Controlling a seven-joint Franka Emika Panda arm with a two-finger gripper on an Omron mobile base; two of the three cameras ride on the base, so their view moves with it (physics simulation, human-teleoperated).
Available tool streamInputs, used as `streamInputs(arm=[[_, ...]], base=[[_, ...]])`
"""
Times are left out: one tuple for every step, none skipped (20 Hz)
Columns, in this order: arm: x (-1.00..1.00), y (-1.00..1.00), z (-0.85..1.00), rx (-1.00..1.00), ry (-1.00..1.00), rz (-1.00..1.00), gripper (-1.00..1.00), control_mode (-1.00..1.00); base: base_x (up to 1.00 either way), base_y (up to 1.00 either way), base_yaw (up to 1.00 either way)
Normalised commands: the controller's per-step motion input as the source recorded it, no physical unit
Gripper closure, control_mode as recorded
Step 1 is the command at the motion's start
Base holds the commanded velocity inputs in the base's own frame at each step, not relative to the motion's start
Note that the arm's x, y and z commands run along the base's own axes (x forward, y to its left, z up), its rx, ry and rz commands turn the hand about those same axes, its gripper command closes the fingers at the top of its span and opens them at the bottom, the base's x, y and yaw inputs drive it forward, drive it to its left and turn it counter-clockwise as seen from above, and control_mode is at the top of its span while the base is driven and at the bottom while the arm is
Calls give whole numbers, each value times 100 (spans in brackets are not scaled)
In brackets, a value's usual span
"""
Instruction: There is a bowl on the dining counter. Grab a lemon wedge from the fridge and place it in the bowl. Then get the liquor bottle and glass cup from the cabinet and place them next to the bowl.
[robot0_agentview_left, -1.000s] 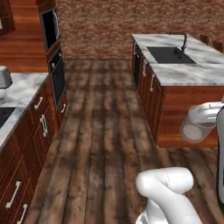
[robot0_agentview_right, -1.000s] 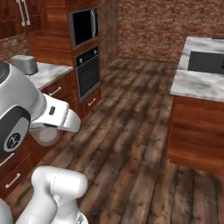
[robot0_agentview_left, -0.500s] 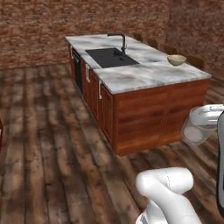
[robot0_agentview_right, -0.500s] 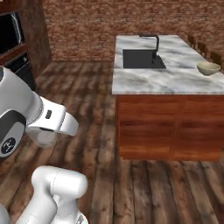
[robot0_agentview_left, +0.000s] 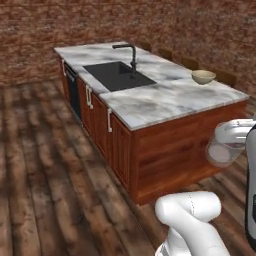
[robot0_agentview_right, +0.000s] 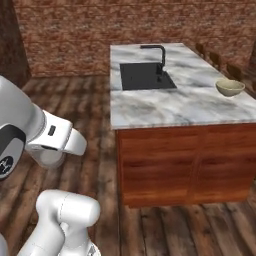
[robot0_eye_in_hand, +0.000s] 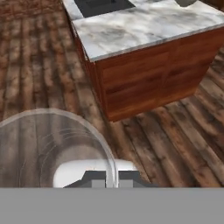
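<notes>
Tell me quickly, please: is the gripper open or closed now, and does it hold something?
Gripper: closed, its dark fingertips pinching the rim of the clear, round glass cup.

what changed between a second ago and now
The base has turned and driven, so the views swung from the oven wall to the island counter with its sink and bowl, now nearer. These did not move themselves. The tool stayed shut on the glass cup, carried in the same pose.
</notes>
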Motion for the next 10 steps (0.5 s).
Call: streamInputs(arm=[[0,0,0,0,0,0,100,100],[0,0,0,0,0,0,100,100],[0,0,0,0,0,0,100,100],[0,0,0,0,0,0,100,100],[0,0,0,0,0,0,100,100],[0,0,0,0,0,0,100,100],[0,0,0,0,0,0,100,100],[0,0,0,0,0,0,100,100],[0,0,0,0,0,0,100,100],[0,0,0,0,0,0,100,100]], base=[[100,0,-15],[100,-3,-15],[100,-5,-14],[100,-12,-13],[100,-19,-11],[100,-34,-6],[100,-42,-4],[100,-58,0],[100,-69,0],[99,-79,0]])
